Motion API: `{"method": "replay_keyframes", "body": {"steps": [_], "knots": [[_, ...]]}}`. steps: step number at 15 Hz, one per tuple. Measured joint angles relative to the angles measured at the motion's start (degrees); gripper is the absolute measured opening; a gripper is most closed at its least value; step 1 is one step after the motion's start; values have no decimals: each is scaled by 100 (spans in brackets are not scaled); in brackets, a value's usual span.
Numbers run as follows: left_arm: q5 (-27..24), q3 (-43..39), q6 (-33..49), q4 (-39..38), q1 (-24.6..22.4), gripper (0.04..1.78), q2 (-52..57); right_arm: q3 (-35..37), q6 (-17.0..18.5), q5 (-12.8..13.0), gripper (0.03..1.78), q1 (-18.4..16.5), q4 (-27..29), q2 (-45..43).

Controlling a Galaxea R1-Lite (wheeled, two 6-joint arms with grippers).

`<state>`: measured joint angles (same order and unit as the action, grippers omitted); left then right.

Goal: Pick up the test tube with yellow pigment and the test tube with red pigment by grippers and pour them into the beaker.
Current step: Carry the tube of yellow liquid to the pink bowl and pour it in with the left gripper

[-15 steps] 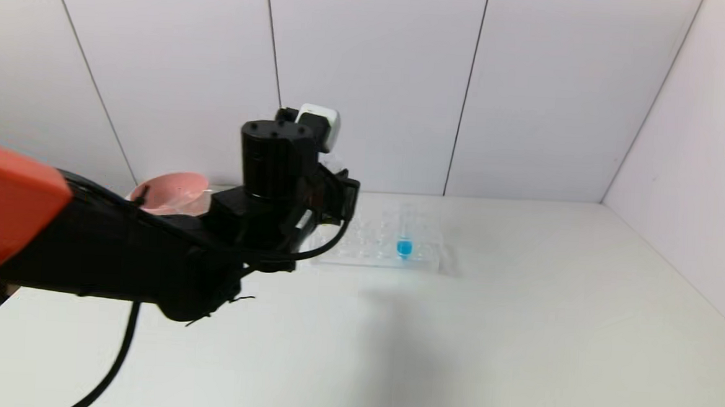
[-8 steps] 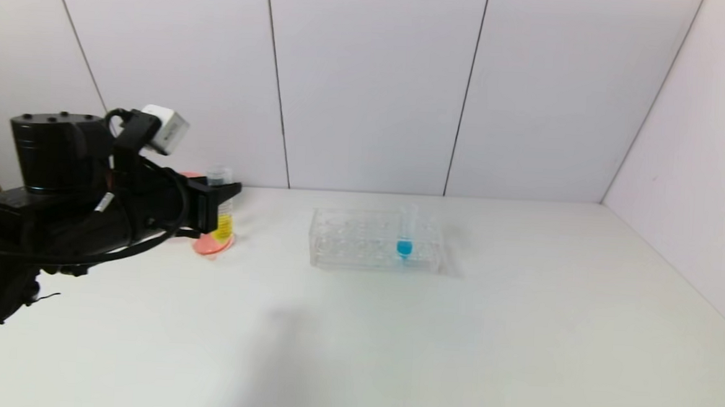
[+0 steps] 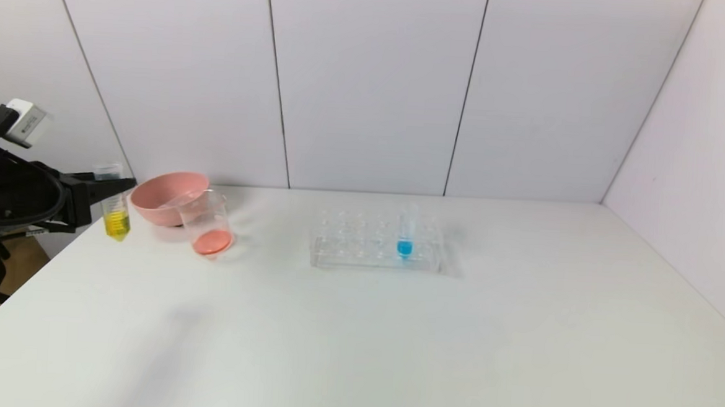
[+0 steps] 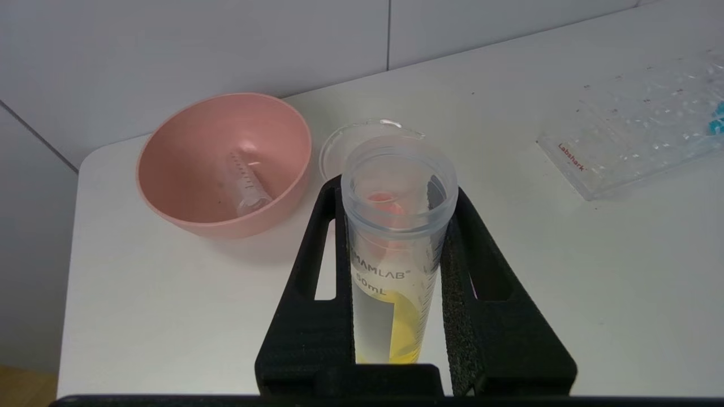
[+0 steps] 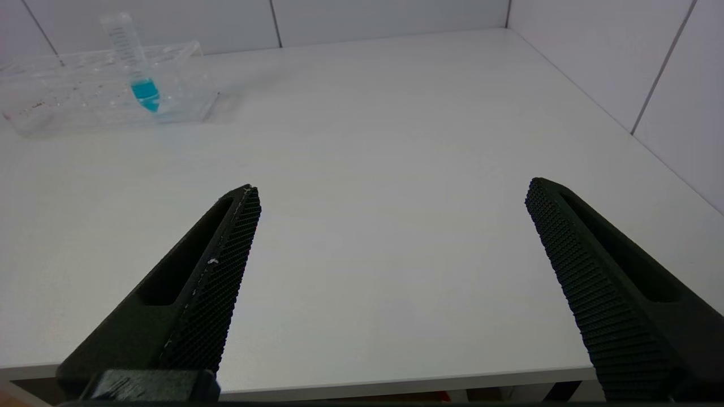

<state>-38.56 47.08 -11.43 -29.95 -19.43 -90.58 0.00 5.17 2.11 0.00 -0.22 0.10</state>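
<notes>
Clamping the one test tube with yellow pigment (image 3: 116, 206) upright, the left gripper (image 3: 110, 194) hangs beside the single beaker (image 3: 206, 224) (red-bottomed), right gripper (image 5: 390, 249) jaws apart.

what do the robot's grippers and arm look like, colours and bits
The left gripper has matte black, tapering slotted fingers with foam-like pads. A small white-grey box and black cables sit on its wrist. The right gripper has black pointed fingers with ridged inner faces.

Left hand (image 4: 396, 198): matte black, two slotted tapered fingers with textured pads. Wrist carries a small white-grey box (image 3: 24, 121) and black cables (image 3: 52, 203). Right hand (image 5: 393, 192): identical black ribbed fingers.
</notes>
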Motion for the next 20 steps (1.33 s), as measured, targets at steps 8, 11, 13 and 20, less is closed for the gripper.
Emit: {"method": "replay_keyframes", "body": {"steps": [8, 11, 13, 20], "knots": [[22, 2772, -1705, 3245, -160, 45, -1161, 0, 0, 0, 171, 0, 0, 0], [425, 3745, -2227, 4346, 78, 45, -1601, 0, 0, 0, 171, 0, 0, 0], [758, 4354, -2571, 5054, 227, 45, -1825, 0, 0, -2, 171, 0, 0, 0], [1963, 6455, -3512, 7280, 828, 45, -2464, 0, 0, 0, 171, 0, 0, 0]]}}
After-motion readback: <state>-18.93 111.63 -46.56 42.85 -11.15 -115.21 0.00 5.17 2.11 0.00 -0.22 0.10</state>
